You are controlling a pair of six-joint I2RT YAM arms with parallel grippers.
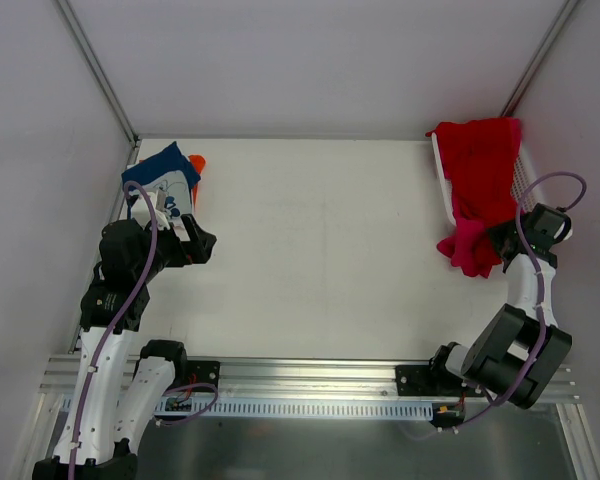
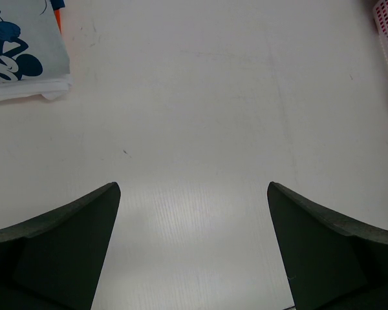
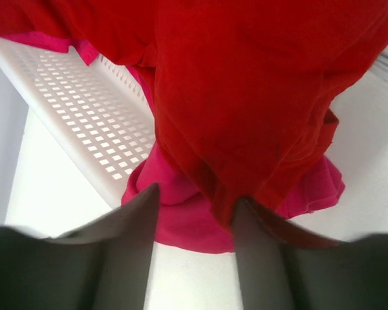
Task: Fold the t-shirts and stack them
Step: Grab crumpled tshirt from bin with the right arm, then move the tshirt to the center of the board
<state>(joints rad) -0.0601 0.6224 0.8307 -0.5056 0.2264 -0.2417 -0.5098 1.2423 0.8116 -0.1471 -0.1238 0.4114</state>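
Red first: spotted red shirt (image 1: 485, 165) draped over basket (image 1: 527, 178) rim, far right, pink shirt (image 1: 470, 250) beneath. Saw mesh from all three views; right gripper (image 3: 197, 200) half-parted round red hem, hold undecidable. Found left gripper (image 2: 193, 187) spread wide, empty; navy shirt (image 1: 165, 168) atop orange shirt (image 1: 198, 162), far left.

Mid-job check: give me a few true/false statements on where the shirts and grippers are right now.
1. The left gripper is open and empty. True.
2. The red t-shirt lies flat mid-table. False: it drapes over the white basket, far right.
3. The navy t-shirt sits in the far left corner, the orange t-shirt showing at its edge. True.
4. The magenta t-shirt is on the left pile. False: it hangs by the basket, under the red one.
5. The right gripper is clear of cloth. False: its fingers are at the red and magenta cloth.
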